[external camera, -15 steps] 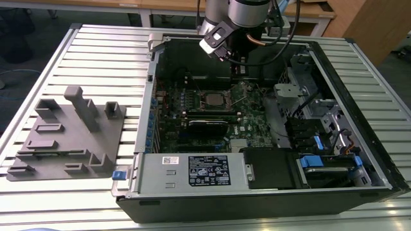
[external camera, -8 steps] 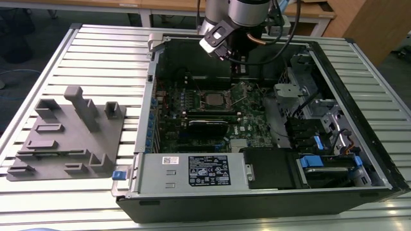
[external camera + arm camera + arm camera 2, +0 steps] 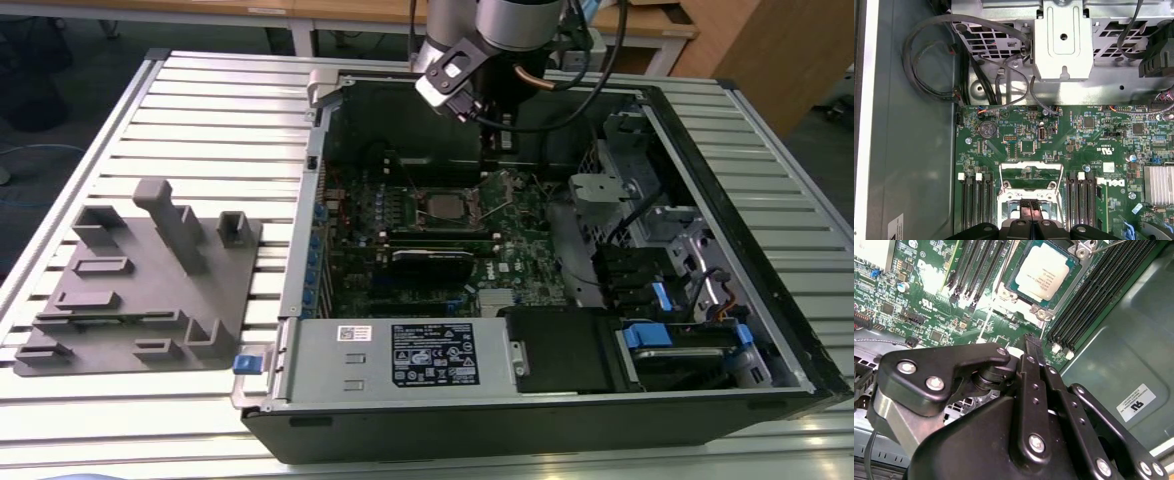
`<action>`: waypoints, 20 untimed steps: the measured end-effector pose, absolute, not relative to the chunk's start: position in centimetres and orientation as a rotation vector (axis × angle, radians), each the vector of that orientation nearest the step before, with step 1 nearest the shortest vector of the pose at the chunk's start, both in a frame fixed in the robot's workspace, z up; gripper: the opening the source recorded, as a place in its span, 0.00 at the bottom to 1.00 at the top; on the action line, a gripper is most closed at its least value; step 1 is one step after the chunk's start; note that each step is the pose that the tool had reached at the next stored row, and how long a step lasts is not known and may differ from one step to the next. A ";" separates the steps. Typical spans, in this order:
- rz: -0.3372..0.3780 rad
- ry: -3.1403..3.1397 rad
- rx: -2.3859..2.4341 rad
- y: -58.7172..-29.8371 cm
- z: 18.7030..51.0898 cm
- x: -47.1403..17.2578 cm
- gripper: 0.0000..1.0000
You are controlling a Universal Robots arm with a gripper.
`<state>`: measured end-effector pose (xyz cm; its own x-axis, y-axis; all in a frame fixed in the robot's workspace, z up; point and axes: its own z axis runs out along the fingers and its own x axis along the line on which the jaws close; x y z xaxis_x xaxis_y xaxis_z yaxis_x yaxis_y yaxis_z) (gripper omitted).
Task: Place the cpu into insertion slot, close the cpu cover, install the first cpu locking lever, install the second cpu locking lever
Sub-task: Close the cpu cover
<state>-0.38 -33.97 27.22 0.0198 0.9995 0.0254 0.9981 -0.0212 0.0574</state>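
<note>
Starting with the exterior view: an open computer case (image 3: 304,240) lies on the slatted bench (image 3: 200,110). The arm reaches over the case's far end and the tool (image 3: 457,100) hangs above the motherboard (image 3: 358,278); its tips are lost against the dark interior, so the grip can't be read here. Insertion slot (image 3: 445,207) sits mid-board, with the silvery chip in it. Grey fixture plate (image 3: 134,280) lies on the bench at the exterior view's left, apart from the case. Second wrist view: the tool (image 3: 1032,342) body blocks much of the board. Its two black fingers (image 3: 1030,385) meet at the tip, closed together with nothing between them. Cpu (image 3: 1043,272) lies flat inside the insertion slot (image 3: 1072,280), one corner running out of the picture, and memory slots (image 3: 1094,295) run beside it. First wrist view: tool (image 3: 1029,206) tips are together, covering most of the insertion slot (image 3: 1008,200), and the chip is hidden behind them. Cpu cover (image 3: 1030,165) is the silvery frame just past the slot, with green board showing through its cut-out, so it is not down over the chip; exact tilt unclear. Cables (image 3: 929,50) loop near a metal bracket (image 3: 1063,40).
</note>
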 end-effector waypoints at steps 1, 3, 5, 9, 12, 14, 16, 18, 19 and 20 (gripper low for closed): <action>0.091 2.181 2.227 -34.0 27.2 -0.4 0.11; 0.091 2.181 2.227 -34.0 27.2 -0.4 0.11; 0.091 2.181 2.227 -34.0 27.3 -0.4 0.11; 0.091 2.181 2.227 -34.0 27.4 -0.4 0.11; 0.091 2.181 2.227 -34.0 27.4 -0.4 0.11; 0.091 2.182 2.226 -34.0 27.4 -0.2 0.11; 0.091 2.181 2.227 -34.0 27.4 0.1 0.11; 0.091 2.181 2.227 -34.0 27.4 0.5 0.11; 0.091 2.181 2.227 -34.0 27.4 0.8 0.11; 0.091 2.181 2.227 -34.0 27.4 1.0 0.11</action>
<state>1.00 -33.98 27.35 0.0199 0.9995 0.0253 0.9981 -0.0213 0.0573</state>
